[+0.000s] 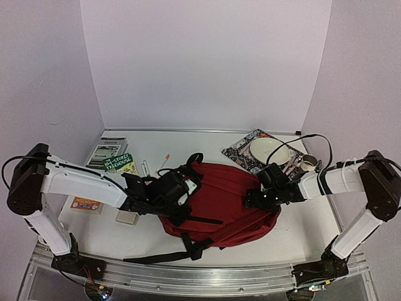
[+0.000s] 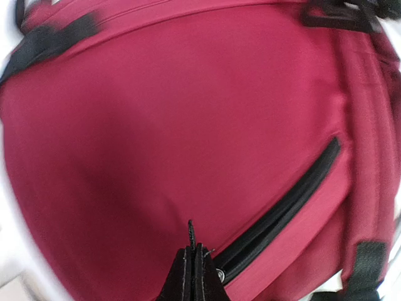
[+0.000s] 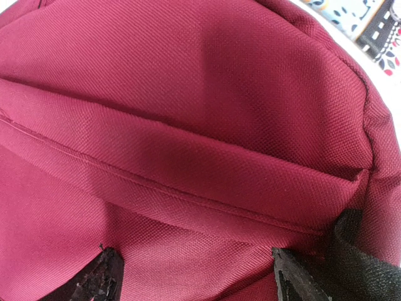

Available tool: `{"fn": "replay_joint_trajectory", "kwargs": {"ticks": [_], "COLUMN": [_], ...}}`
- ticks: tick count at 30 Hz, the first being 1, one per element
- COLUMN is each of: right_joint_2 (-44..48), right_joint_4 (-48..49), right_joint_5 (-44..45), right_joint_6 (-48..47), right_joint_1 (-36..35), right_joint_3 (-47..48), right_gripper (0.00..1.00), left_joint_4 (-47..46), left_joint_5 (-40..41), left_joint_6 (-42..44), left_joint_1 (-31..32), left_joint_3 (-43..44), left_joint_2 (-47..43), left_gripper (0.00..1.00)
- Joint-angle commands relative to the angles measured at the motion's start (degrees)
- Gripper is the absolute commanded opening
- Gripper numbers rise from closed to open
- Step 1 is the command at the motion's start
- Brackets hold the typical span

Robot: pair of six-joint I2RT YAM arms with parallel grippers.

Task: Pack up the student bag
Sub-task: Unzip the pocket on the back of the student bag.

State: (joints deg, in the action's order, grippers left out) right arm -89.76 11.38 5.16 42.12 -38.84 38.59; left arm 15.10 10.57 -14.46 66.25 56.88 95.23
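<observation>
White table [image 1: 113, 235], pale walls on three sides, and the student bag [image 1: 232, 200] lying flat in the middle of it, between my two arms. Books [image 1: 113, 153] sit off toward the far left, a plate [image 1: 269, 149] on a patterned mat toward the far right. Nothing is in the bag that I can see; it looks zipped up.

The bag's long axis runs across the table, carry handle end toward my left arm and the rounded bottom toward my right. It's canted a little, with the handle end farther from me.

The left end effector [image 2: 193, 254] is closed, fingers pressed flat together, down on the red fabric at the near end of the black zipper [image 2: 282, 213]. A thin black tip pokes up between the fingers. Whether that's the pull tab, I cannot tell.

Here's what matters: from that closed tip the zipper line runs away and to the right in my left wrist view, so I'd judge any opening pull has to follow that line. The left arm is clearly the nearer one to that zipper.

The right end effector [image 3: 194, 273] is open wide, fingers set apart over a fold of fabric on the bag's right side, gripping nothing. I judge it well placed to pin the bag while the left pulls.
</observation>
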Motion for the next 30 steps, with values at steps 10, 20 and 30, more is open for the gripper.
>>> {"fn": "replay_joint_trajectory", "kwargs": {"ticks": [10,20,30], "right_joint_2": [1.42,5.92,-1.59], "right_joint_4": [-8.39,-12.88,-7.11], "right_joint_5": [2.19,7.51,5.85], "right_joint_6": [-0.25,-14.87,-34.75], "right_joint_1": [1.39,-9.78,-19.97], "right_joint_3": [-1.44,7.96,16.62], "right_gripper": [0.83,0.87,0.88], "left_joint_4": [4.99,-5.09,-15.66], "left_joint_5": [6.99,3.78,2.55], "left_joint_6": [-18.09,-16.64,-20.81], "left_joint_1": [-5.43,-5.35,-5.37], "left_joint_3": [-10.66,-11.11,-18.08], "left_joint_2": [-10.60,-10.25,-15.12], "left_gripper": [0.00,0.00,0.00]}}
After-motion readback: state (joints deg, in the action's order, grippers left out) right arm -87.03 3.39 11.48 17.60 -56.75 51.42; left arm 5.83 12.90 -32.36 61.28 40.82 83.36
